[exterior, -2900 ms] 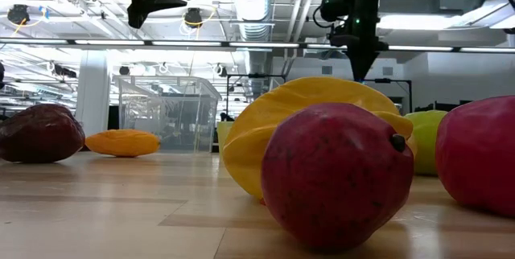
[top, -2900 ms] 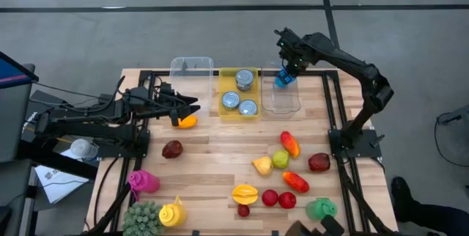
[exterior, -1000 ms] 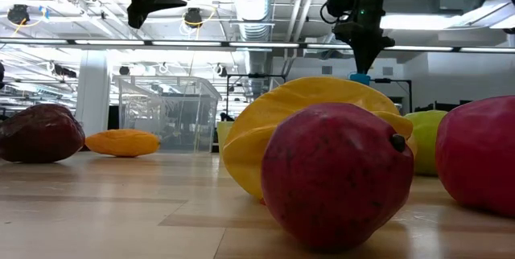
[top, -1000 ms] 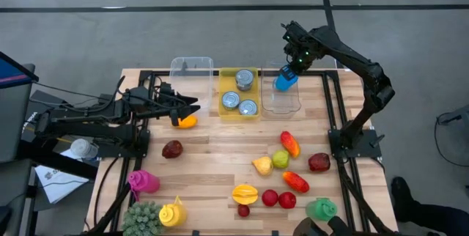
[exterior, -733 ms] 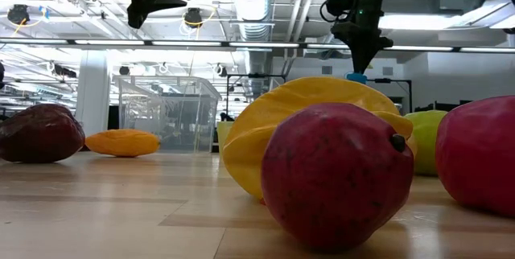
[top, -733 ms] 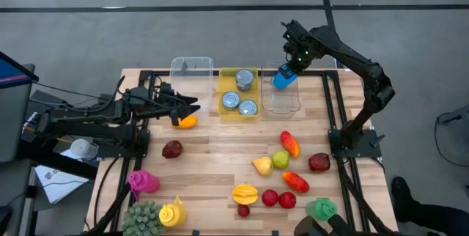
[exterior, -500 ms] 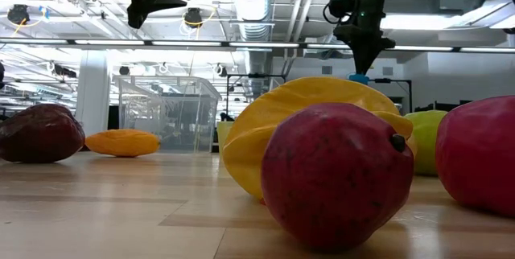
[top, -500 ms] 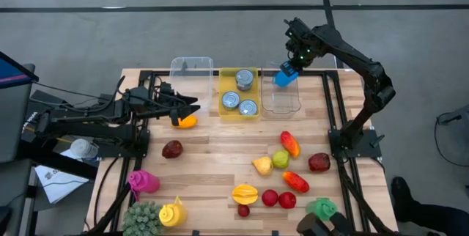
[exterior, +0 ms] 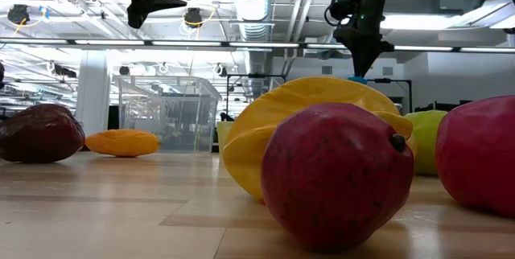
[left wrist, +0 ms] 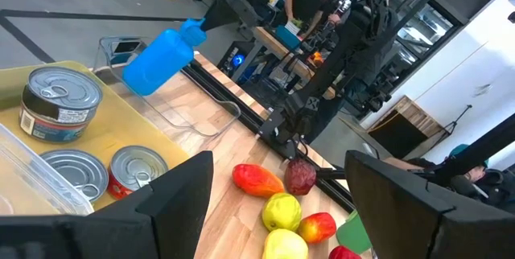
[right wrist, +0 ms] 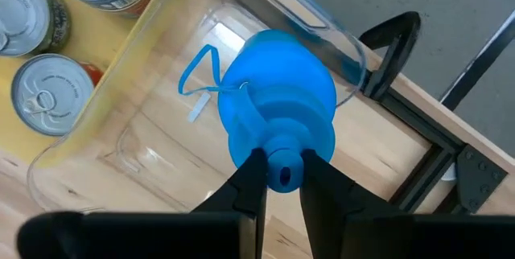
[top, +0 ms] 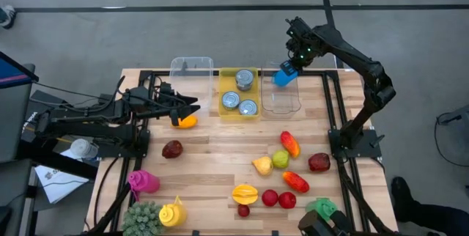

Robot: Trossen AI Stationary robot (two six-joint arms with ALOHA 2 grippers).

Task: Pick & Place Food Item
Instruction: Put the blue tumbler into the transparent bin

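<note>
A blue bottle [top: 283, 77] hangs over the far end of a clear bin [top: 282, 100] at the table's far side; it also shows as the blue bottle [left wrist: 157, 58] in the left wrist view. My right gripper [top: 296, 61] is shut on it from above. My left gripper [top: 192, 108] is open and hovers over an orange fruit [top: 187, 122] lying on the table's left part. In the low view the right gripper [exterior: 363, 50] points down with a bit of blue under it. My right gripper [right wrist: 282, 172] pinches the blue bottle's narrow neck and cap end [right wrist: 281, 148] between its two fingers [right wrist: 248, 180], coming from above and pointing down. The bottle is lifted clear and hangs tilted below the fingers, with its wide body [right wrist: 278, 102] over the clear bin.
A yellow bin [top: 239, 93] with three cans stands next to the clear bin, and another clear bin [top: 192, 71] is left of it. Several fruits [top: 282, 159] lie on the near right part. Pink, green and yellow items [top: 143, 182] sit near the front edge.
My right gripper has drifted slightly toward the table's far edge with the blue bottle, which has tipped a little and stays above the clear bin's far end.
</note>
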